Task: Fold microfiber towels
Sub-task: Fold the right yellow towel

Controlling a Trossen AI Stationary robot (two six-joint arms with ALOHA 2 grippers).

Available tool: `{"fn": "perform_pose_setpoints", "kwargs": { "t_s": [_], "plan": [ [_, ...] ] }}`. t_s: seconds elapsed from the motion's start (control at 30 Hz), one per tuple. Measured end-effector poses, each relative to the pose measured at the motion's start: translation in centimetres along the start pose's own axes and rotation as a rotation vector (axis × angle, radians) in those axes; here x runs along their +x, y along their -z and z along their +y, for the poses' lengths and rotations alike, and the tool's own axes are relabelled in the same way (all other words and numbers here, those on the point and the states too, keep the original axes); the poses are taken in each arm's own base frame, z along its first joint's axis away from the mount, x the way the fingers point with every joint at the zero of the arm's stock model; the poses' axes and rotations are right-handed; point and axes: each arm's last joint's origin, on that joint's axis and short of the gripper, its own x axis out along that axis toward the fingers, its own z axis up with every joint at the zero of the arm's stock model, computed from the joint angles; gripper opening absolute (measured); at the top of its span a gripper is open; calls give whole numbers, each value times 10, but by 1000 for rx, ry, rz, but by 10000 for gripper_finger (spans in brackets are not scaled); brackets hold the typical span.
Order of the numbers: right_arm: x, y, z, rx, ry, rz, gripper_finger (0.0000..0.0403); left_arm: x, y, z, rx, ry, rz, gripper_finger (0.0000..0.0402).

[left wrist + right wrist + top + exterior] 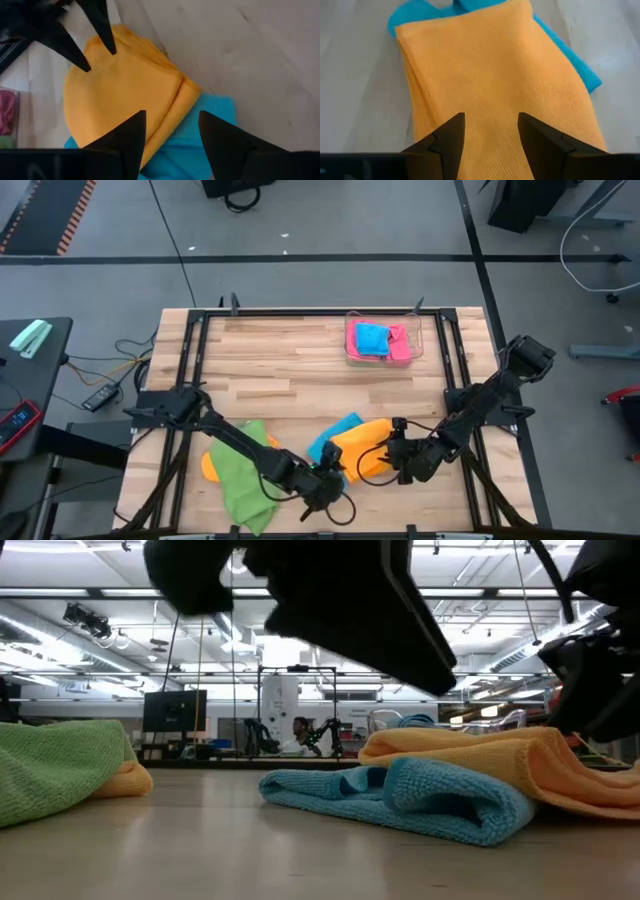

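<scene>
High view: an orange towel lies folded on the table, overlapping a blue towel. The left gripper and right gripper flank the orange towel; a green towel lies well left of it.

Low view: the orange towel rests on the blue towel.

Left wrist view: fingers spread, released, above the orange towel's edge.

Right wrist view: fingers apart, grasping nothing, over the orange towel.

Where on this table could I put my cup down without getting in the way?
Bare wood lies left of the clear tray. The front is crowded: green towel, orange towel on a blue towel, left gripper and right gripper.
</scene>
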Motion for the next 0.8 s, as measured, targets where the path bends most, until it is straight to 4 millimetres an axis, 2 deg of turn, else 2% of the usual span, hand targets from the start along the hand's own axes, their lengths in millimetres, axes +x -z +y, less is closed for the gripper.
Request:
{"fn": "perform_pose_setpoints", "kwargs": {
  "t_s": [0.2, 0.4, 0.57, 0.8],
  "plan": [
    [-4, -2, 5, 31, 1, -44, 193, 14, 4, -8, 70, 7, -9, 209],
    [-13, -2, 16, 39, 31, -140, 193, 17, 4, -6, 131, 0, -11, 208],
    [-19, -1, 21, 31, 66, -195, 193, 17, 4, -6, 289, -4, -11, 202],
    [-19, -1, 21, 37, 69, -201, 193, 31, 7, -10, 407, 24, -49, 210]
  ]
}}
